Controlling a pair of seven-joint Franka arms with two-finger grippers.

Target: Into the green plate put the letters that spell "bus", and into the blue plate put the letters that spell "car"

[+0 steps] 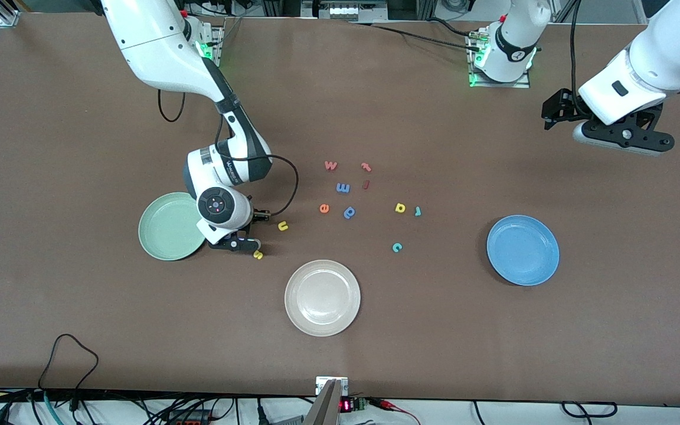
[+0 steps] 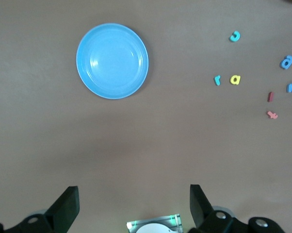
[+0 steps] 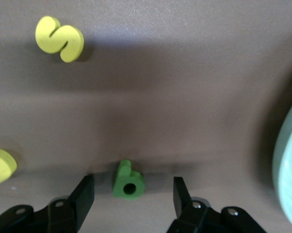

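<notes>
Front view, right arm: the right gripper (image 1: 239,239) is down at the counter (image 1: 80,330), just beside the green plate (image 1: 166,233), and hides the green b from here.
Front view, bus letters: the yellow u (image 1: 283,225) and yellow s (image 1: 258,254) lie on the counter close by the gripper; the green plate holds nothing.
Front view, car letters: the yellow a (image 1: 399,207) and teal r (image 1: 417,211) sit side by side, with the teal c (image 1: 396,247) nearer the camera; the blue plate (image 1: 522,249) is bare.
Front view, extras: a white plate (image 1: 322,297), an orange e (image 1: 324,208) and a blue a (image 1: 349,212).
Front view, left arm: the left gripper (image 1: 608,134) waits high over its own end of the counter.
Left wrist view: the left gripper (image 2: 134,206) has its jaws wide apart with nothing between them, looking down on the blue plate (image 2: 112,60).
Right wrist view: the green b (image 3: 128,179) lies flat between the right gripper's (image 3: 132,195) fingers (image 3: 83,194), which stand apart on either side with gaps showing, not yet pinching.
Handling guess: the b looks like light, squashy foam, thin and low, so I'd pinch it gently across its stem and bowl, right at the surface.
</notes>
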